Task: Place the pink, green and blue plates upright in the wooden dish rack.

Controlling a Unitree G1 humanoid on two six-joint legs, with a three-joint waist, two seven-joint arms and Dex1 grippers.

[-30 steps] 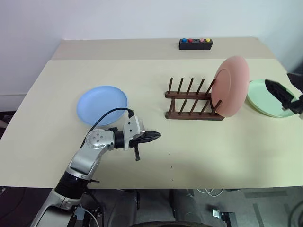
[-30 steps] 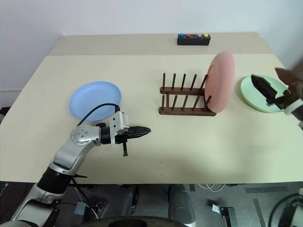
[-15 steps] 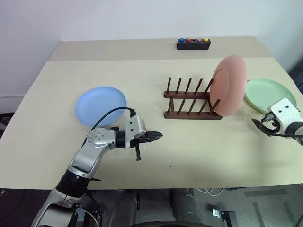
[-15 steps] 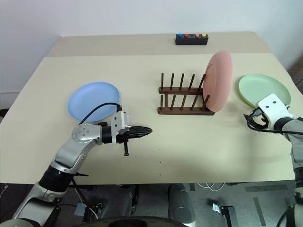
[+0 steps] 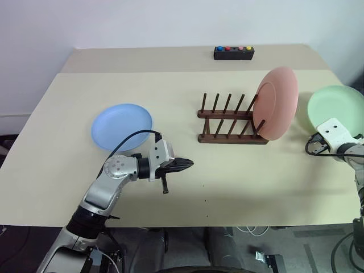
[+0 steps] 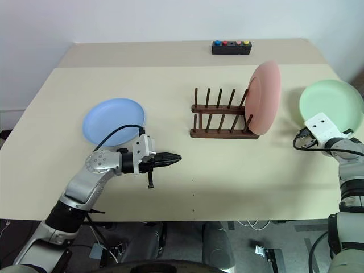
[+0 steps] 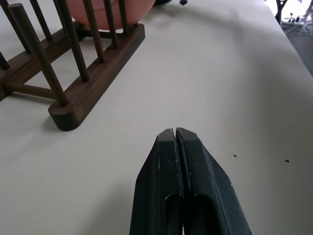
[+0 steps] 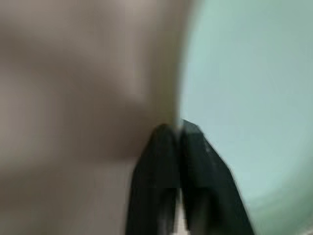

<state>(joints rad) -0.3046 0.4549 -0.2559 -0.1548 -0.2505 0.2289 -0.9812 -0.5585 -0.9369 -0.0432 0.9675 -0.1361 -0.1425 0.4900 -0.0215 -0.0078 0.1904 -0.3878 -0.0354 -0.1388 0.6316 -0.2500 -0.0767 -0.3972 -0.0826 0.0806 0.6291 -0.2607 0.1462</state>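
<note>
The pink plate (image 5: 277, 102) stands upright in the right end slot of the wooden dish rack (image 5: 227, 122). Left of the rack, the blue plate (image 5: 121, 125) lies flat on the table. At the far right the green plate (image 5: 335, 108) is tipped up, its face turned toward me. My right gripper (image 8: 177, 129) is shut on the green plate's (image 8: 254, 98) near rim. My left gripper (image 5: 187, 164) is shut and empty, low over the table in front of the rack, pointing right; its wrist view shows the closed fingers (image 7: 166, 161) facing the rack (image 7: 93, 83).
A small black box with coloured buttons (image 5: 234, 53) sits at the table's far edge. The rack's other slots (image 5: 222, 105) stand free. The table's right edge lies close beside the green plate.
My right arm came down from above the green plate to its near rim and shut on it. The plate went from lying flat to tipped up. The left arm stayed put.
</note>
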